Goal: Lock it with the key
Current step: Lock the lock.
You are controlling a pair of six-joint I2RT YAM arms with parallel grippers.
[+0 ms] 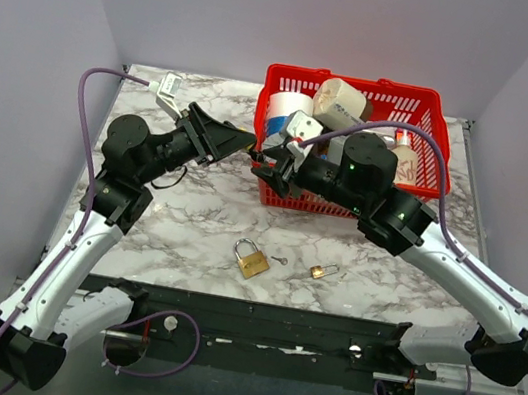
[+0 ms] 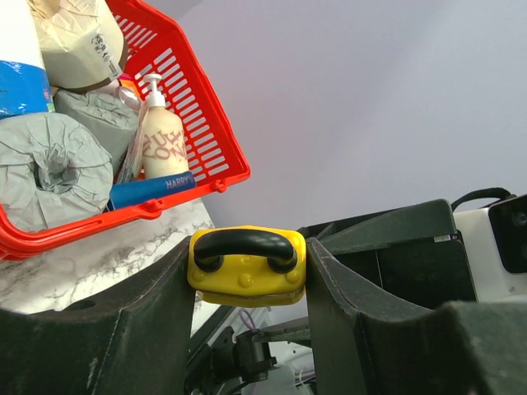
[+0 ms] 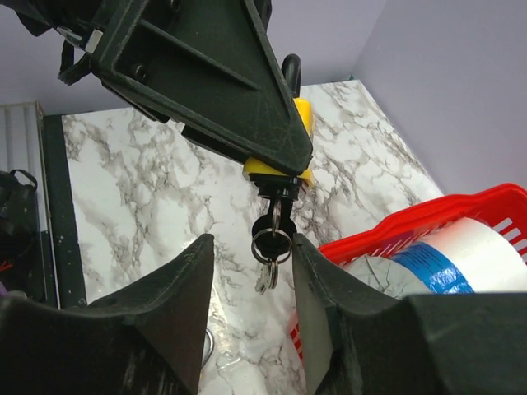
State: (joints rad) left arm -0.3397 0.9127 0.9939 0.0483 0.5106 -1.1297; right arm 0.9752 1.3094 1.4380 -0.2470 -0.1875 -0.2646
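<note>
A: Fingers point(image 2: 342, 304) of the left gripper point(image 2: 249, 253) are clamped tight on the yellow padlock point(image 2: 247, 271), one on each side of its body, with the black shackle point(image 2: 244, 239) end toward the wrist camera!

B: And it's up in the air, off the marble table point(image 1: 190, 216), just beside the left wall of the red basket point(image 1: 431, 106).

A: From the right wrist you can see the key point(image 3: 276, 193) sitting in the bottom of that padlock, and a ring point(image 3: 270, 245) of spare keys dangles under it.

B: The right gripper point(image 3: 251, 243) is partly open, with one finger either side of that ring. There's a gap on both sides, so it has hold of nothing.

A: Down on the table, a brass padlock point(image 1: 252, 259) lies toward the near edge. A loose small key point(image 1: 279, 260) is just beside it, and a smaller padlock point(image 1: 321, 269) lies to the right of that.

B: The basket is stuffed: a white roll with a blue band point(image 1: 287, 110), a pump bottle point(image 2: 160, 140) and a grey wrapped bundle point(image 2: 58, 164).
</note>
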